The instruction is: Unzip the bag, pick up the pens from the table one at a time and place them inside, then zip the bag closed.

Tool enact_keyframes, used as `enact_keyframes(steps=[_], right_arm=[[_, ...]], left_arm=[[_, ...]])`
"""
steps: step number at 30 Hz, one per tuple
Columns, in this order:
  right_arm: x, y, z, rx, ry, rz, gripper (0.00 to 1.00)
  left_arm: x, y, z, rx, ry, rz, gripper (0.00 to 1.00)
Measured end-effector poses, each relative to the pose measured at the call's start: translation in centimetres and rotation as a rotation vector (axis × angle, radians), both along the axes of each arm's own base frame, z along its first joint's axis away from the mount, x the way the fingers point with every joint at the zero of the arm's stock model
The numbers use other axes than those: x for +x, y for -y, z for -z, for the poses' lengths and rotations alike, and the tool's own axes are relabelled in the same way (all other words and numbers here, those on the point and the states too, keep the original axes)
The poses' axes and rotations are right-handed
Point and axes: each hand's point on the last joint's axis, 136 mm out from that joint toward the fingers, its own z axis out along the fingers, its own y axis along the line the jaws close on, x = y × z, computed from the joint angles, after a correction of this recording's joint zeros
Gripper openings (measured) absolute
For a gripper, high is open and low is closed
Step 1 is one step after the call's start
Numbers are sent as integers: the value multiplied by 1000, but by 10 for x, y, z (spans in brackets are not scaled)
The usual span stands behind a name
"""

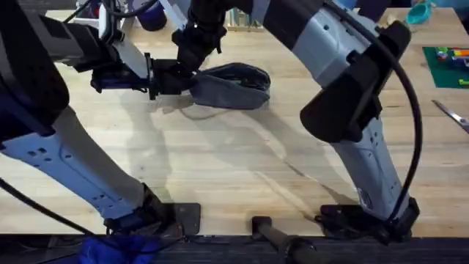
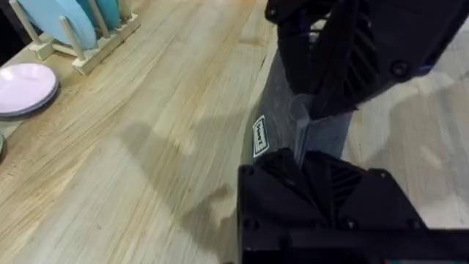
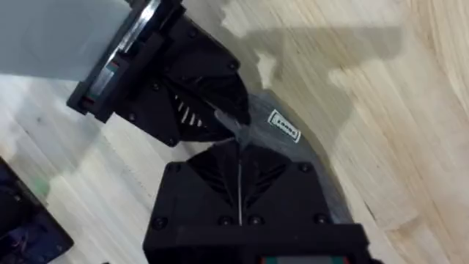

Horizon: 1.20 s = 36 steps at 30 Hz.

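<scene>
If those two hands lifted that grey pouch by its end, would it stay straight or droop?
Probably droop: the bag looks like soft fabric, lying slumped and rounded on the table. It seems light for its size, and pinched at one end by the left hand and right hand, it may sag or swing.

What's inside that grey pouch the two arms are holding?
I cannot tell. The bag lies on the table, and both sets of fingers pinch its one end. Its inside looks dark through the open top; no pens are visible.
</scene>
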Motion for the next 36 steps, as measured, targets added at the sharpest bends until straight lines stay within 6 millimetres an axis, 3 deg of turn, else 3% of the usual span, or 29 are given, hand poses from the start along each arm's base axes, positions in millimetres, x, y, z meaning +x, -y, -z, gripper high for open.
enact_keyframes(steps=[17, 36], right_arm=[[14, 29, 6, -94, 5, 222, 28], [21, 27, 4, -87, 38, 229, 29]], left_arm=[[0, 1, 0, 1, 4, 4, 43], [1, 1, 0, 2, 7, 4, 43]])
